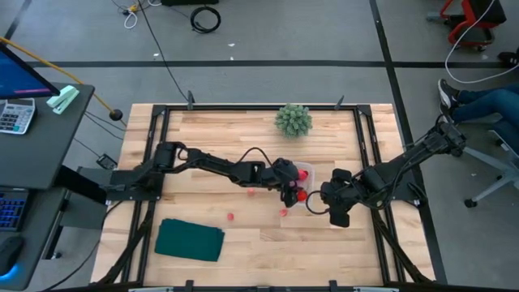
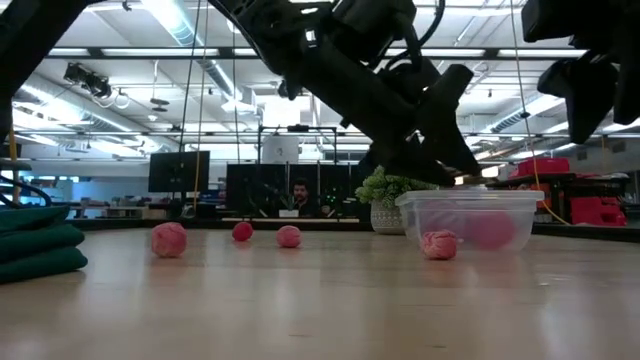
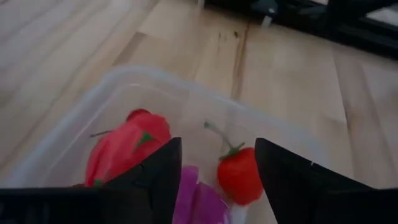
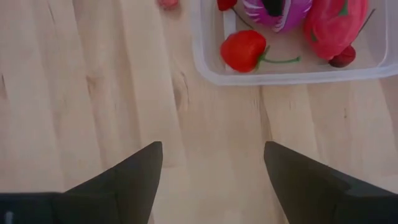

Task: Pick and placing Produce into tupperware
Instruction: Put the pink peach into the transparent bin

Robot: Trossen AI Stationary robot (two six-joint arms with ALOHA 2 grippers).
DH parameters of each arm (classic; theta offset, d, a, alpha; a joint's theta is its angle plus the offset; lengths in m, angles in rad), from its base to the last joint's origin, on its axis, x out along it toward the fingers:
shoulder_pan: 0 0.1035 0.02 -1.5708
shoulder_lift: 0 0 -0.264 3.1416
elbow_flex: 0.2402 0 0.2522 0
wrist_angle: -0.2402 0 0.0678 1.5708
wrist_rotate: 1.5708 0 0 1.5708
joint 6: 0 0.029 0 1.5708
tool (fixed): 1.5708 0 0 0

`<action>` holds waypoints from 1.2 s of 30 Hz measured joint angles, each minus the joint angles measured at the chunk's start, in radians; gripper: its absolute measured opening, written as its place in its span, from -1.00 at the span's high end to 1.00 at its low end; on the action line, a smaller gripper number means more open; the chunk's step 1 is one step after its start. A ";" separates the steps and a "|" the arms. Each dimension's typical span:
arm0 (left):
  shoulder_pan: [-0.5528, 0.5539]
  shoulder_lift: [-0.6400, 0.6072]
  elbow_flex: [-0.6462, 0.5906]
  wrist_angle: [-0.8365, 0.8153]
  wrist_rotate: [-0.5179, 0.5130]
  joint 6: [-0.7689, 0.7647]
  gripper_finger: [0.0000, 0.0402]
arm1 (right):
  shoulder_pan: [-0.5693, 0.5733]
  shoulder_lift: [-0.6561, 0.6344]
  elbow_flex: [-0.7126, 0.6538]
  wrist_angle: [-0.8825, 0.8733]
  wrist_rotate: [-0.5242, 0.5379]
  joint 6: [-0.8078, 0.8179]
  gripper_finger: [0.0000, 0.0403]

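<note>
The clear tupperware [image 1: 306, 173] stands near the table's middle. It holds a large red piece [image 3: 127, 146], a small red berry with a green stem [image 3: 239, 177] and the purple-striped ball [image 4: 273, 9]. My left gripper [image 3: 217, 149] hovers open just above the tub's inside and holds nothing. My right gripper [image 4: 212, 149] is open over bare wood on the tub's near-right side [image 1: 331, 204]. Several red berry pieces lie loose on the table [image 1: 251, 192] [image 1: 230, 216] [image 1: 284, 212]. In the low view one berry [image 2: 438, 244] lies in front of the tub's wall [image 2: 470, 220].
A green bushy plant [image 1: 293, 119] stands at the far edge behind the tub. A dark green folded cloth [image 1: 190, 240] lies near the table's near-left corner. Bare wood lies between the cloth and the tub. A person sits in the room beyond the table [image 2: 299, 195].
</note>
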 joint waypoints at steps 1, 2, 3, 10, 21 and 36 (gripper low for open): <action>-0.001 -0.004 0.000 -0.004 0.001 0.006 -0.06 | 0.000 0.000 0.000 0.001 0.003 -0.002 -0.44; -0.001 -0.012 -0.001 -0.006 0.000 0.007 -0.08 | 0.000 0.000 0.000 0.003 0.005 -0.007 -0.44; -0.001 -0.026 -0.001 -0.009 0.001 0.004 -0.10 | 0.000 0.000 0.000 0.007 0.008 -0.009 -0.44; 0.019 -0.195 0.000 -0.186 0.000 0.059 -0.09 | 0.000 0.000 0.000 0.104 0.071 -0.049 -0.44; 0.055 -0.500 0.001 -0.502 -0.004 0.115 0.10 | 0.009 0.124 0.000 0.436 0.104 -0.213 -0.44; 0.064 -0.542 0.000 -0.555 -0.004 0.192 0.14 | 0.053 0.502 0.015 0.678 0.270 -0.491 -0.44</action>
